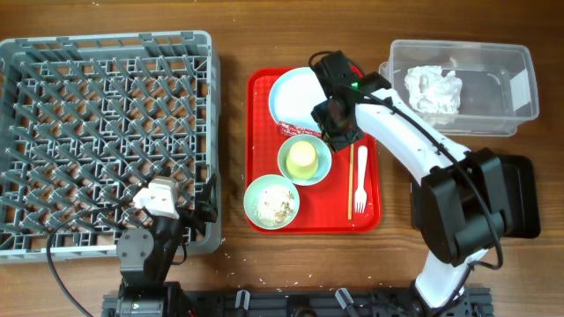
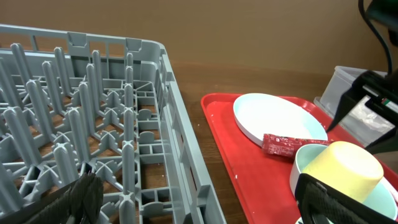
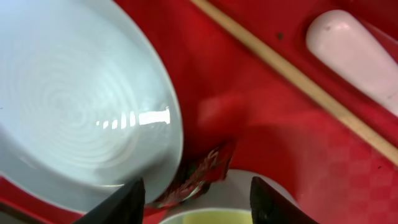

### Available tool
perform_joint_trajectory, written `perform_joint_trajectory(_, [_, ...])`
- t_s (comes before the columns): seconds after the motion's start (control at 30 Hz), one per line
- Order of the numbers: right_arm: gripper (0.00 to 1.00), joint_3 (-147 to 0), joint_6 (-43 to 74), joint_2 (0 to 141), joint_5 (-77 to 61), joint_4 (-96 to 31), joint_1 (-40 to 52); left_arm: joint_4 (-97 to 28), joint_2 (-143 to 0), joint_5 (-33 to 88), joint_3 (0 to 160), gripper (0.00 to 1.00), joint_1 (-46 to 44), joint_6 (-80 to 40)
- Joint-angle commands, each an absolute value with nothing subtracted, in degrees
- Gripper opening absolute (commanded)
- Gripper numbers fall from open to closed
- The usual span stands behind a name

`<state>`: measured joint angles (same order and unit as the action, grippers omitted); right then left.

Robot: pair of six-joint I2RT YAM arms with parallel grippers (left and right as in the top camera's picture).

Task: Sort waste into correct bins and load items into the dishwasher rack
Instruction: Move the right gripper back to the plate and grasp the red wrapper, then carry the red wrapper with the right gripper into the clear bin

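The red wrapper [image 1: 298, 131] lies on the red serving tray between the white plate [image 1: 295, 95] and a teal bowl [image 1: 304, 158] holding the yellow cup [image 1: 304, 155]. My right gripper [image 1: 332, 132] is open low over the wrapper [image 3: 199, 174], its fingers either side of it. A second teal bowl [image 1: 271, 201] holds rice-like scraps. The white fork [image 1: 361, 183] and wooden stick [image 1: 352, 180] lie on the tray's right. The crumpled napkin [image 1: 433, 90] is in the clear tub [image 1: 520, 84]. My left gripper [image 1: 167, 201] is open over the grey rack [image 1: 106, 141], at its front right corner.
The red serving tray [image 1: 260, 150] sits between the rack and the tub. The black tray [image 1: 522, 198] lies at the right, partly under my right arm. In the left wrist view the wrapper [image 2: 287, 145] rests against the plate [image 2: 277, 117].
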<state>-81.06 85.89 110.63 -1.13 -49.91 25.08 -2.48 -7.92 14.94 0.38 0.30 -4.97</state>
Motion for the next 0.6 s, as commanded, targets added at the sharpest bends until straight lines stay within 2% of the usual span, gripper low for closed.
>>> perform_joint_trajectory(0.0, [0.52,-79.79,88.62,110.52,2.15,-49.69,25.17,-2.85,-7.66,15.62,0.34,1.00,0.54,-4.27])
perform_joint_trajectory(0.23, [0.52,-79.79,88.49,113.12,0.60,-48.71,25.23,-2.85,-7.66,15.62,0.34,1.00,0.54,-4.25])
perform_joint_trajectory(0.33, [0.48,-79.79,88.42,113.99,-0.08,-48.25,25.23,-2.85,-7.66,15.62,0.34,1.00,0.54,-4.25])
perform_joint_trajectory(0.4, [0.37,-79.79,88.27,113.99,-1.32,-48.23,25.23,-2.85,-7.66,15.62,0.34,1.00,0.54,-4.27])
perform_joint_trajectory(0.5, [0.04,-79.81,86.96,113.99,-1.28,-48.45,25.04,-2.85,-7.66,15.59,0.34,1.00,0.54,-4.25])
perform_joint_trajectory(0.57, [0.04,-79.88,86.91,113.65,-1.32,-48.73,24.25,-2.85,-7.66,15.62,0.34,1.00,0.54,-4.25])
